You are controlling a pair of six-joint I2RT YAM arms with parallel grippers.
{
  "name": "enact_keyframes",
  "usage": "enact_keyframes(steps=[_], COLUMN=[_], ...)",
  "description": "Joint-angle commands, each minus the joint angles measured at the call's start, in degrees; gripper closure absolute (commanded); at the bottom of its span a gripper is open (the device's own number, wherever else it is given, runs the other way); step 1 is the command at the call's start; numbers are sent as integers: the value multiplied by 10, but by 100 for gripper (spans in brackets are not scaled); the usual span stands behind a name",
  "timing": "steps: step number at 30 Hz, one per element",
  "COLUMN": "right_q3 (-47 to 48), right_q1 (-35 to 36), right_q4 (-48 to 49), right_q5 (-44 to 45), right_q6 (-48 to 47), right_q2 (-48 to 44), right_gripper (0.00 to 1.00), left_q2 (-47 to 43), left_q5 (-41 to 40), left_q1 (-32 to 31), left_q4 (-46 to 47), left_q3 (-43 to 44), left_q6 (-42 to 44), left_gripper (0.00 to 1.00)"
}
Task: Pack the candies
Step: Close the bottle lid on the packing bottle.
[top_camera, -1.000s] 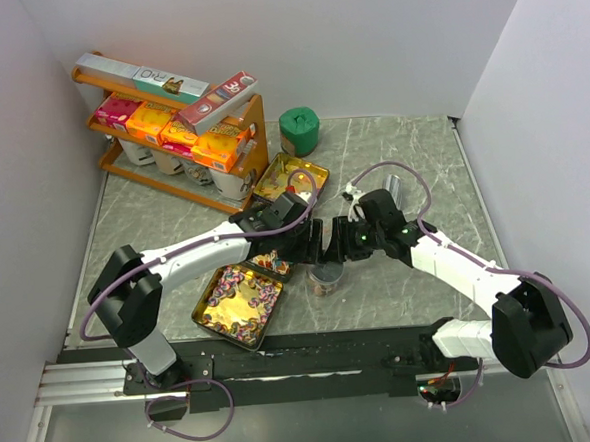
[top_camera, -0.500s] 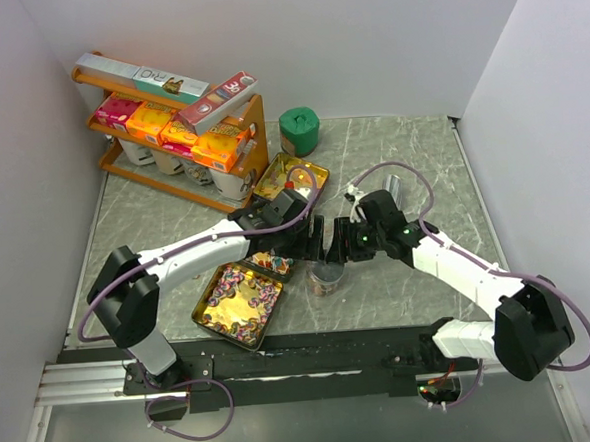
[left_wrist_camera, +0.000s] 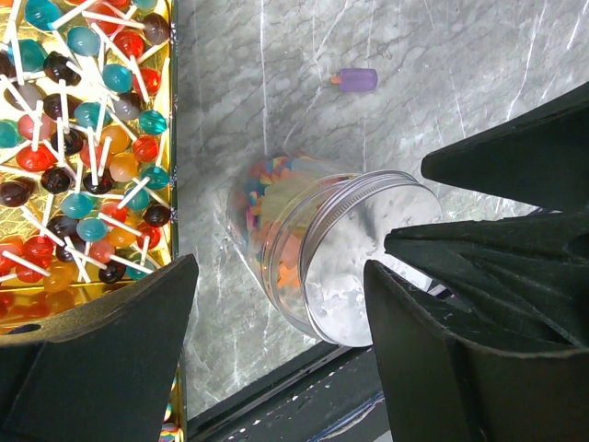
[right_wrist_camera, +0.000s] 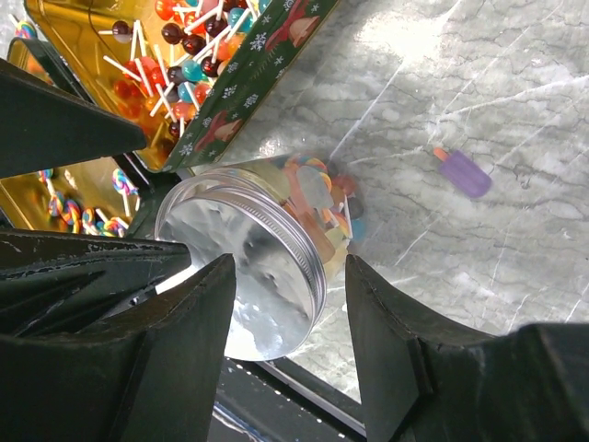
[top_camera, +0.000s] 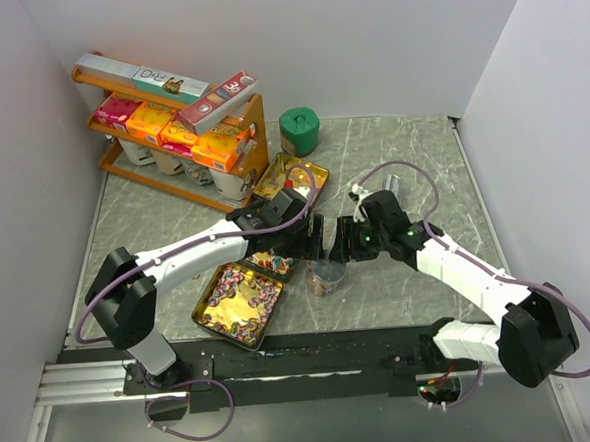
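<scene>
A clear jar (top_camera: pixel 326 275) with a silver lid (left_wrist_camera: pixel 368 258) stands on the marble table, with mixed-colour candies (left_wrist_camera: pixel 271 207) showing through its wall. My left gripper (top_camera: pixel 314 242) hangs open just above it, one jaw at the lid and the other off to the jar's left. From the opposite side my right gripper (top_camera: pixel 338 243) is open too, and the lid (right_wrist_camera: pixel 244 272) shows between its fingers (right_wrist_camera: pixel 405 341). One purple candy (right_wrist_camera: pixel 463 172) lies loose on the table; it also shows as the purple candy (left_wrist_camera: pixel 357 80) in the left wrist view.
Just left of the jar is a gold tin of ball lollipops (left_wrist_camera: pixel 83 138). A larger gold tray (top_camera: pixel 238 303) of swirl lollipops lies front left, and another tin (top_camera: pixel 290 176) behind. An orange rack of boxes (top_camera: pixel 185 138), a green tub (top_camera: pixel 299 131) and a small metal cup (top_camera: pixel 395 187) stand further back.
My left gripper's jaws have spread wider. Both grippers have drawn back a little from the jar, which stays put.
</scene>
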Motion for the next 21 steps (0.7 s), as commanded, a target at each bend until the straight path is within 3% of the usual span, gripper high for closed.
enact_keyframes(steps=[1,13,21], right_q3=[21,31,28], right_q1=[3,2,1], right_q4=[-2,-99,-85], right_q5=[20,-29,-72], right_q6=[4,-31,-36], right_q2=[-31,-65,-50], right_gripper=[41,38,45], left_q2=[-27,-33,-36], left_q5=[-11,5,10], left_q1=[-3,-2,-2], left_q4=[-5,5,12], left_q3=[23,13,7], left_q6=[9,6,-1], left_gripper=[21,20,20])
